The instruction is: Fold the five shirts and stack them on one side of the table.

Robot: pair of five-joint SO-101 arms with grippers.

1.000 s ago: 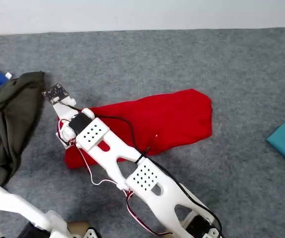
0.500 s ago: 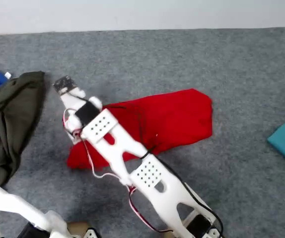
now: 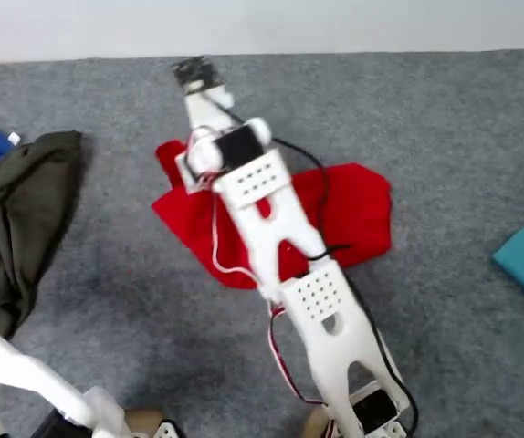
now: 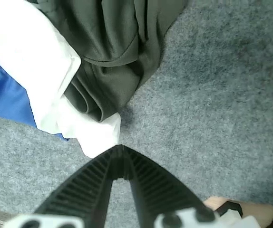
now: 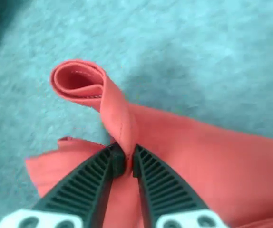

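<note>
The right gripper (image 5: pixel 123 160) is pinching the red shirt (image 3: pixel 358 219) by its edge, mid-table (image 3: pixel 445 119); I'd be laying it flat, edges matched. The left gripper (image 4: pixel 122 159) is hanging closed, empty, beside the heap of shirts (image 4: pixel 117 57).

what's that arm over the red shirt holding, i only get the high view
Observer: The right gripper is shut on a raised fold of the red shirt, with the hem curled over just beyond its tips.
Operator: and the other gripper, got anything
Observer: No. The left gripper is shut on nothing, above the bare table beside the pile.
Operator: what's in the pile
Observer: A dark shirt lies over a white shirt, with a blue shirt underneath.
</note>
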